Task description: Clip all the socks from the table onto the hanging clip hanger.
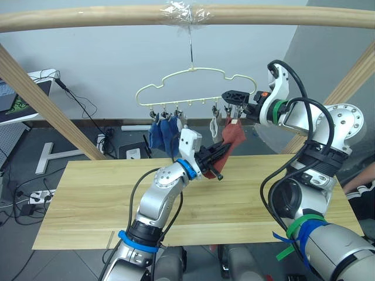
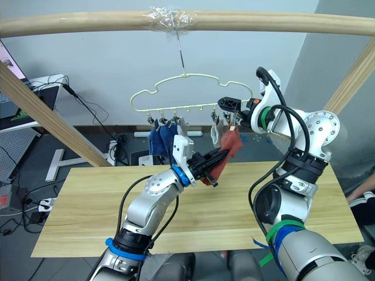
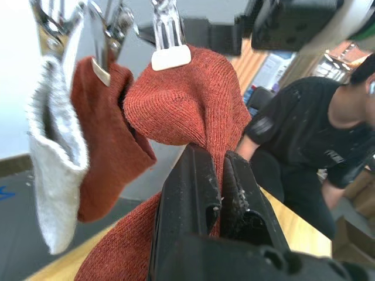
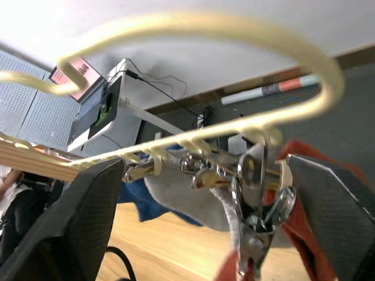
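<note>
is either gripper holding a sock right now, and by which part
The left gripper pinches the lower part of a rust-red sock whose top is already in a clip. The right gripper is open at the clip hanger, holding nothing.

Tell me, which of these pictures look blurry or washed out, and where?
Right wrist view: the clip hanger wire is close and soft, with pale glare washing out the top corner. Left wrist view: the left gripper and rust-red sock fill the foreground, while the person behind is blurred. Head views look evenly lit and sharp.

We list: pale grey wall [image 1: 111, 52], dark floor [image 1: 35, 193] with cables [image 1: 88, 105], wooden frame bar [image 1: 88, 17], seated person [image 3: 316, 140].
</note>
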